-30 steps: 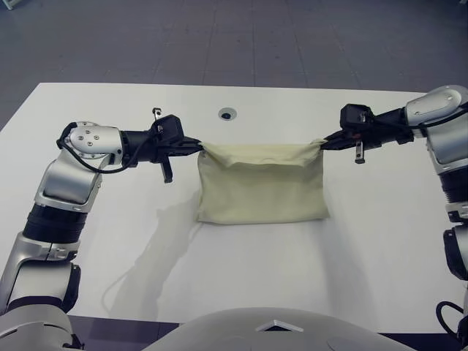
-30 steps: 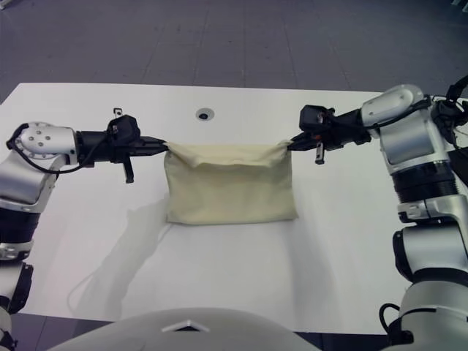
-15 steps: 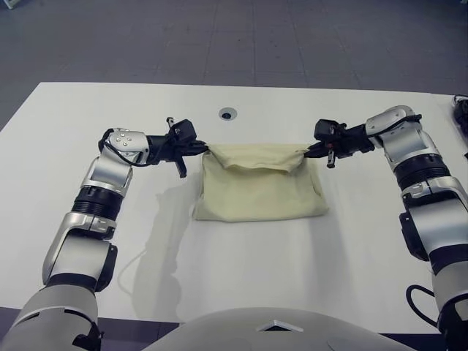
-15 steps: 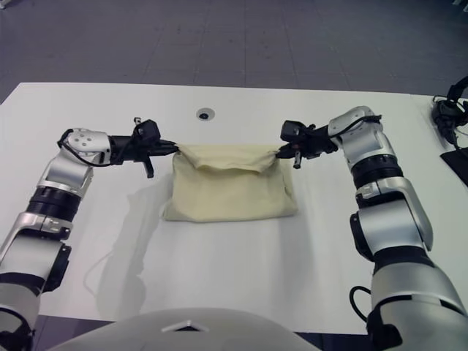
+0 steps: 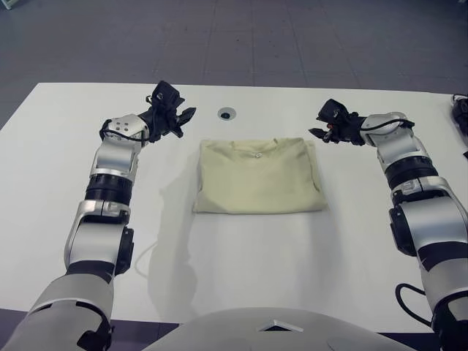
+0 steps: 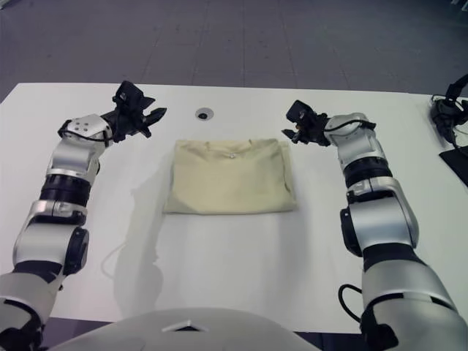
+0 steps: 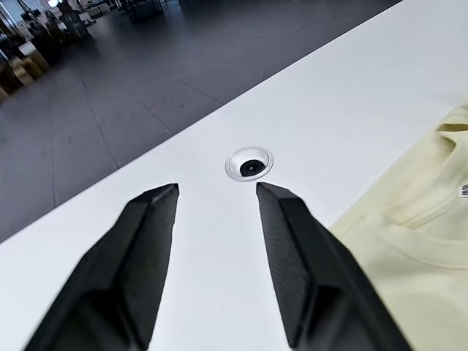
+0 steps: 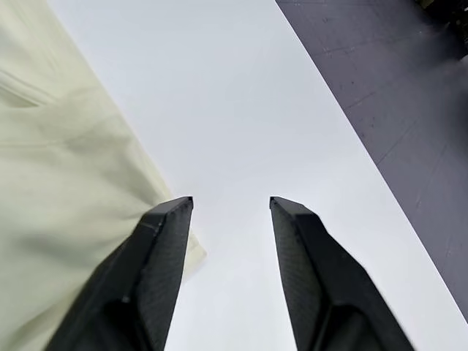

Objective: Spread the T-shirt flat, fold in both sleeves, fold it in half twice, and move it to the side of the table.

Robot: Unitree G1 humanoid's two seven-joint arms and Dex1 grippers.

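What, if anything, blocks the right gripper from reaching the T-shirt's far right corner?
Nothing visible, so it probably can. The right gripper is open and close beside that corner of the folded T-shirt, with only bare table around it.

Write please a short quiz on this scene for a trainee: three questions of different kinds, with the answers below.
1. Fill in: the left gripper and the right gripper both stand ___ (open or shut).
2. True or false: the T-shirt hangs in the air between the grippers.
3. Choose: the round cable hole in the table lies A) under the T-shirt, B) beyond the T-shirt's collar edge, C) at the near table edge.

Key: 1 open; 2 false, it lies folded on the table; 3 B.
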